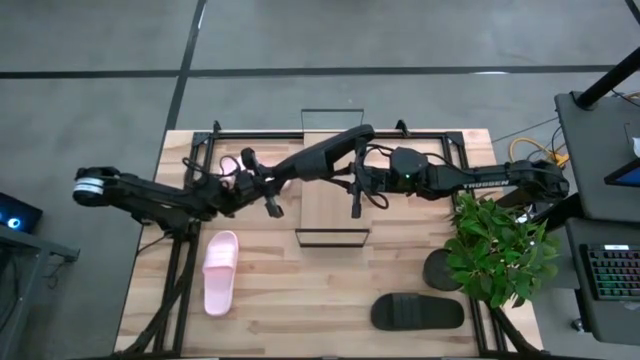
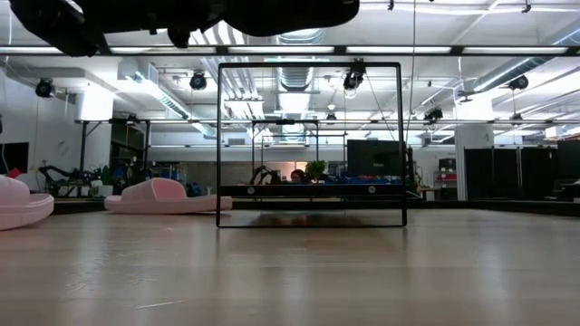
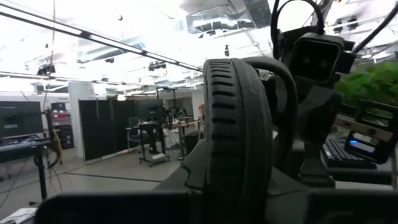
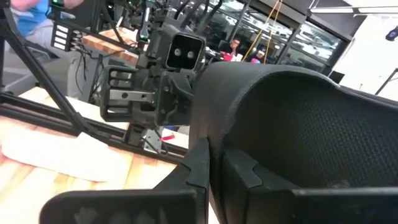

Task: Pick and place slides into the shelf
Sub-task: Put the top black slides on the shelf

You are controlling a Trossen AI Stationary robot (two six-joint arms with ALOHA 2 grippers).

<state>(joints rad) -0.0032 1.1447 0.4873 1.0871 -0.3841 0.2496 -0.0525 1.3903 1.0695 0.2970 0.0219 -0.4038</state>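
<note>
A black slide is up in the air over the shelf, between both arms, and shows as a dark shape at the top of the low view. My left gripper is at its left end and my right gripper at its right end; both are shut on it. The shelf's wire frame stands on the table with its light-wood panel low down. One pink slide lies sole down near the table's left. A second black slide lies by the near edge. My left gripper holds the black slide by its ridged sole, pinched between the two fingers at the slide's left end. It comes level from the table's left. The slide is lifted clear and stands on edge. My own fingers hide the exact place of contact. My right gripper holds the same slide at its other end, pinched between the two fingers beside the textured strap. It comes roughly level from the table's right. The slide is clear of the shelf and the table.
A green potted plant stands at the table's right, with a dark round thing under its leaves. The low view shows two pink slides, one further back and one at the left edge. Bare wood lies between the shelf and the near edge.
</note>
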